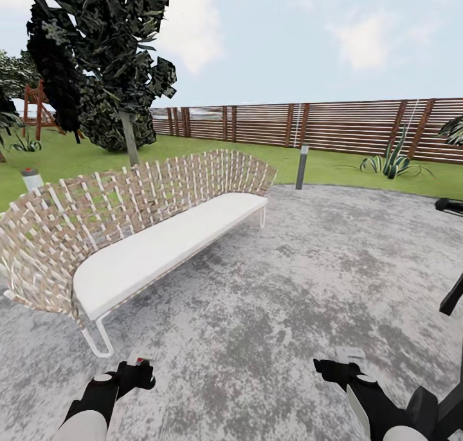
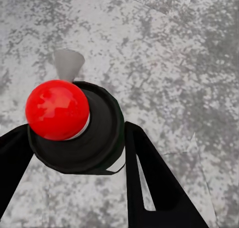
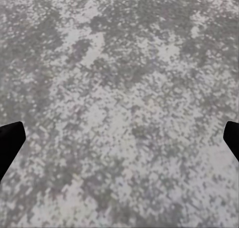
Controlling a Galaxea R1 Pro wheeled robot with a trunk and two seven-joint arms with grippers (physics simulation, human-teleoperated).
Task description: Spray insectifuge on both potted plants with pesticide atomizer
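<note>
Down at the near edge of the head view, the left gripper (image 1: 137, 368) is clenched on the pesticide atomizer (image 1: 143, 357), which is held low over the paved patio (image 1: 302, 280) with its pale head poking up above the black fingers. From the left wrist view the bottle (image 2: 94, 138) is seen end-on: a dark round body topped by a shiny red ball, with a grey spout jutting past it. One black finger (image 2: 149, 183) presses against its side and the other finger lies against the opposite side.

Level with it, the right gripper (image 1: 339, 365) hangs over bare paving with nothing in it. In the right wrist view its fingers (image 3: 10, 143) sit released, spread to the two margins with mottled grey stone between them.

Just beyond the left arm stands a long bench (image 1: 167, 242) with a white seat cushion and a woven lattice back, angled away across the patio. Past its far end a slim dark bollard (image 1: 301, 166) rises at the patio's rim. Behind that lies the green lawn (image 1: 321, 161), with a dark-leaved tree (image 1: 103, 62) behind the bench and a spiky thin-leaved plant (image 1: 392, 161) off to the right. Farthest back, a brown slatted fence (image 1: 334, 126) closes the garden under a pale sky.
</note>
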